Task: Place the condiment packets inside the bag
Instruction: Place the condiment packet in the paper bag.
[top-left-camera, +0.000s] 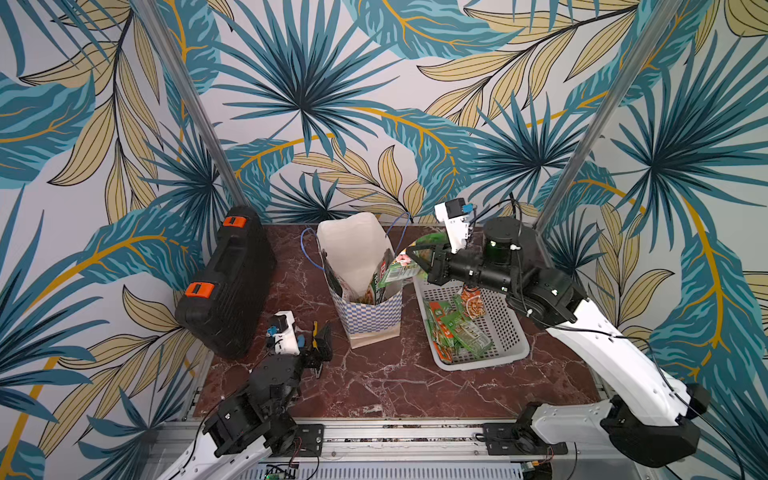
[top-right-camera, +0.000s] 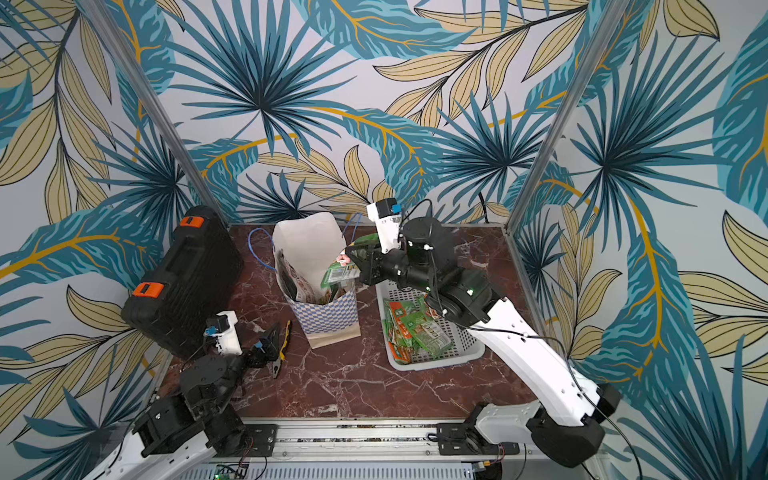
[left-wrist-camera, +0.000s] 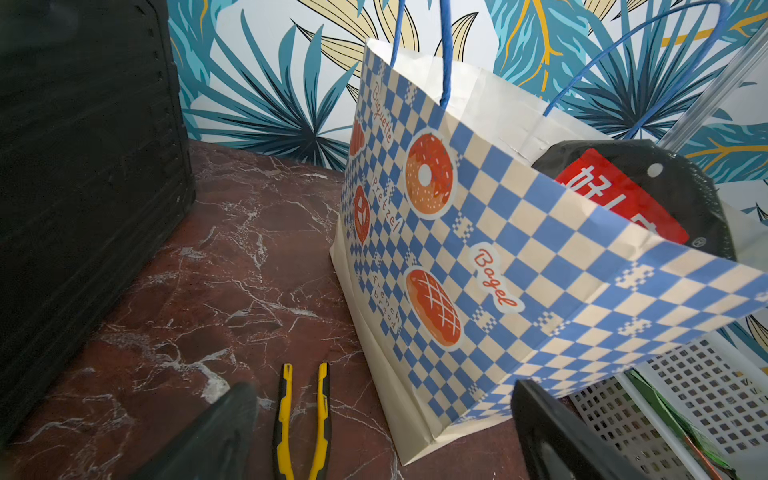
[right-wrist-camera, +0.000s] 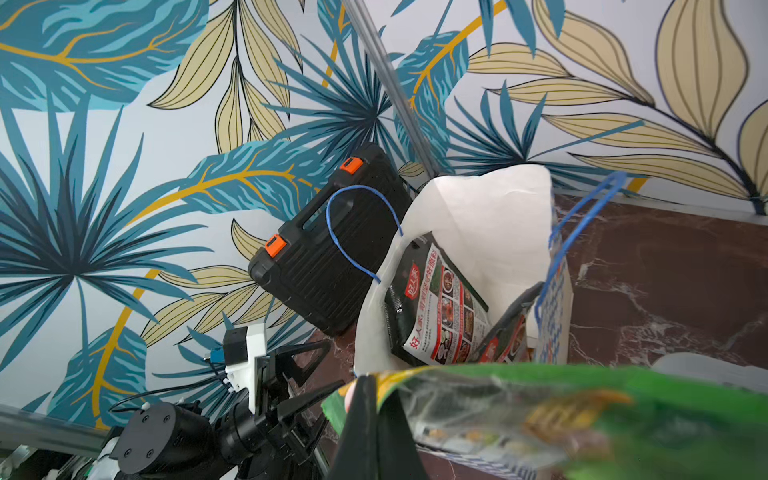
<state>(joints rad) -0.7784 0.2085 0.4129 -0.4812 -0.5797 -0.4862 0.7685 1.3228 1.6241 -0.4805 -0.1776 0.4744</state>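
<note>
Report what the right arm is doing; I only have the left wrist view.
Observer: The right tool is shut on a green packet, held at the open rim of the bag.
Operator: Give me the bag's contents.
Observer: Two dark packets stand inside, leaning on opposite walls.
Operator: Tell me what remains outside.
Observer: Several green-orange packets lie in the white basket; I cannot tell the exact count.
</note>
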